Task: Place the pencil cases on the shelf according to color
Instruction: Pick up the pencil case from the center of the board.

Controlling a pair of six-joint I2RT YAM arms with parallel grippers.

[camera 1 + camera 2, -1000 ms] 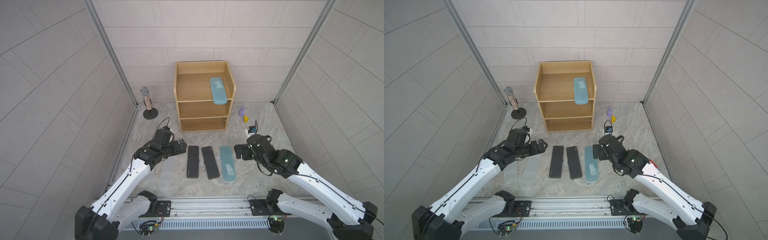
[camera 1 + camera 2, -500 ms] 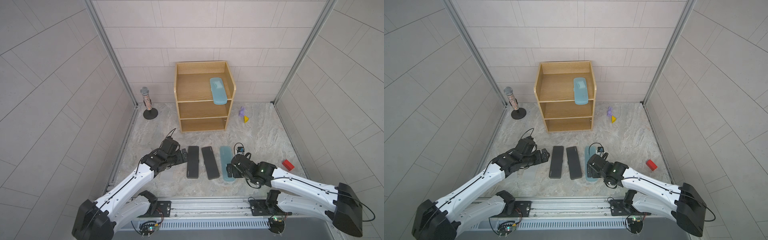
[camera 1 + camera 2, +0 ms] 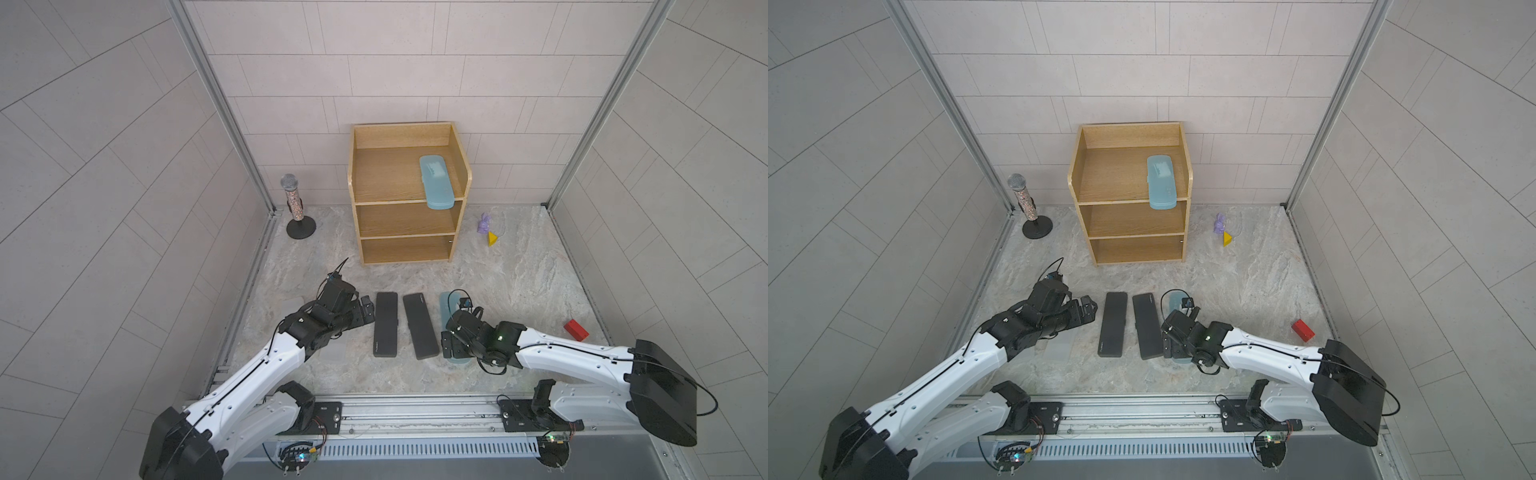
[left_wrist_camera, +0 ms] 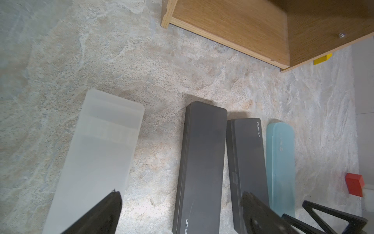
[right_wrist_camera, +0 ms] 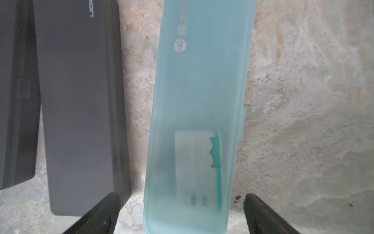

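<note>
The right gripper (image 5: 181,204), jaws spread wide, brackets the near end of the translucent light-blue rounded pencil case (image 5: 200,91) on the surface (image 5: 303,121) right of two matte black cases (image 5: 81,101), so grasping seems in hand; next it should close, lift and carry it to the light oak wooden shelf (image 3: 405,236).

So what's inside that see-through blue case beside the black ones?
Through the translucent light-blue plastic pencil case, a whitish paper slip with a green scalloped stripe shows at one end. The frosted lid blurs the rest, so anything else inside cannot be told.
</note>
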